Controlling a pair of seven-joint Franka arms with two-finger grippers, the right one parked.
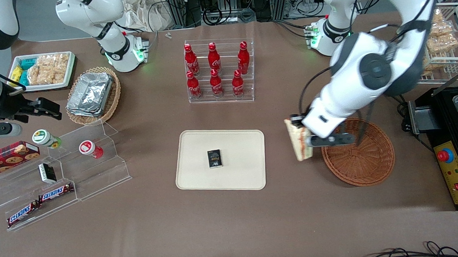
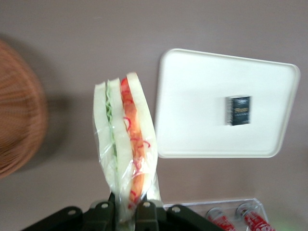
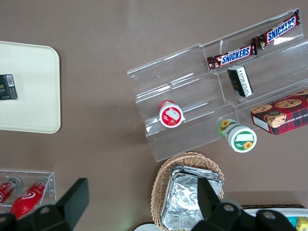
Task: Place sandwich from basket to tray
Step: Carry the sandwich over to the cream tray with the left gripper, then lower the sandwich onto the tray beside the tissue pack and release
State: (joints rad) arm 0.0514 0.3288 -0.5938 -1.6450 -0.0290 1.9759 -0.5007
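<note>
Pincer point(image 1: 307, 141) first: I am seeing it clamped on the sandwich point(image 1: 299, 139), fingers pressing the wrapped wedge from both flat sides, as the wrist camera is showing with the sandwich point(image 2: 126, 144) standing out from between the black fingers point(image 2: 103, 211). I am holding the load in the air above the bare bench point(image 1: 233, 221), just past the rim of the basket point(image 1: 364, 165) on the side toward the tray point(image 1: 200, 176). Nothing is lying in the basket that I can make out.

Reading the front camera as a clock face, the sandwich is hanging at about 3 o'clock from the tray, with a strip of brown bench between them, and the basket is sitting further out along that same 3 o'clock line. A small dark box point(image 1: 214, 159) is lying near the middle of the tray.

By my judgement the lift out of the basket is done and I am working through the carry. The next move is asking for travel toward 9 o'clock until the wedge is over the tray, then a descent onto a bare patch clear of the dark box, and only then a release. The clear film looks slippery, so I would be keeping the travel smooth.
</note>
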